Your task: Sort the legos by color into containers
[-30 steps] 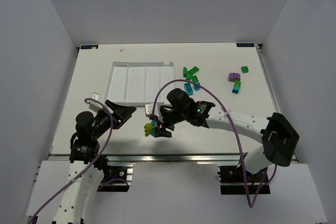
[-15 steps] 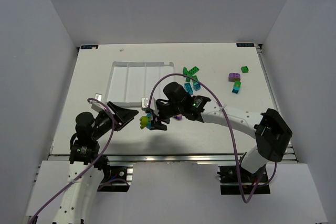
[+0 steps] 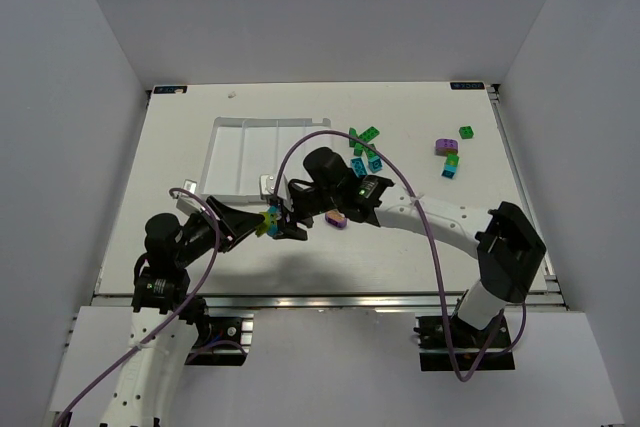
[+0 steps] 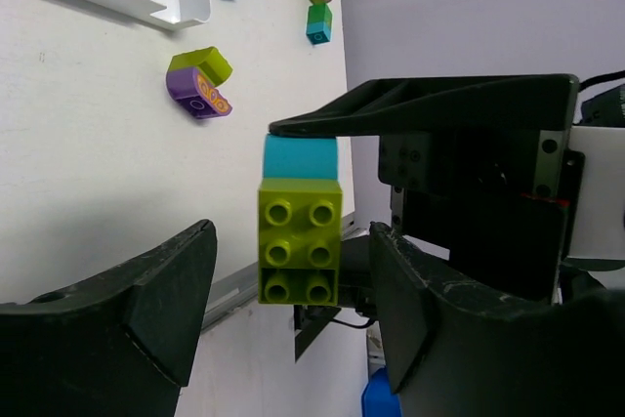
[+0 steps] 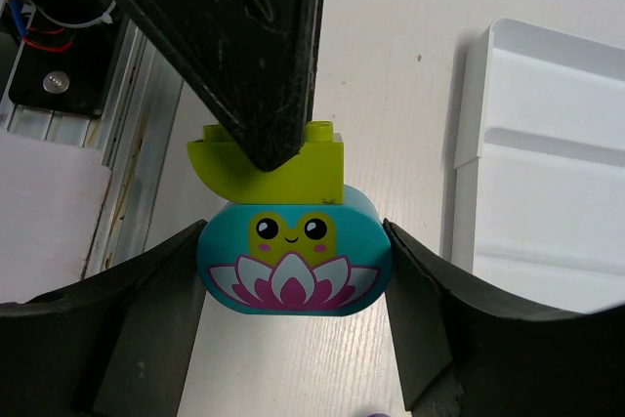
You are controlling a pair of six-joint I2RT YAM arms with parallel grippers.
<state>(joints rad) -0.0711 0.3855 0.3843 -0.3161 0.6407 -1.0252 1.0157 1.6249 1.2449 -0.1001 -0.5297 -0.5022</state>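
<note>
My right gripper (image 3: 283, 224) is shut on a teal-blue brick (image 5: 293, 256) printed with a frog and a lotus, held above the table. A yellow-green brick (image 5: 269, 168) is stuck to it. In the left wrist view the yellow-green brick (image 4: 299, 239) hangs between the fingers of my left gripper (image 4: 293, 290), which is open, with a gap on each side. The teal-blue brick (image 4: 300, 156) sits behind it. The two grippers meet just in front of the white tray (image 3: 265, 152), whose compartments hold no bricks. My left gripper (image 3: 250, 219) points right.
A purple and yellow-green brick pair (image 3: 337, 219) lies on the table under the right arm. Green and teal bricks (image 3: 364, 147) lie right of the tray. More bricks (image 3: 448, 155) lie at the far right. The table's front rail is close below the grippers.
My right arm has carried the teal-blue and yellow-green bricks left and a little away from the front edge, bringing the yellow-green brick between my left gripper's open fingers.
</note>
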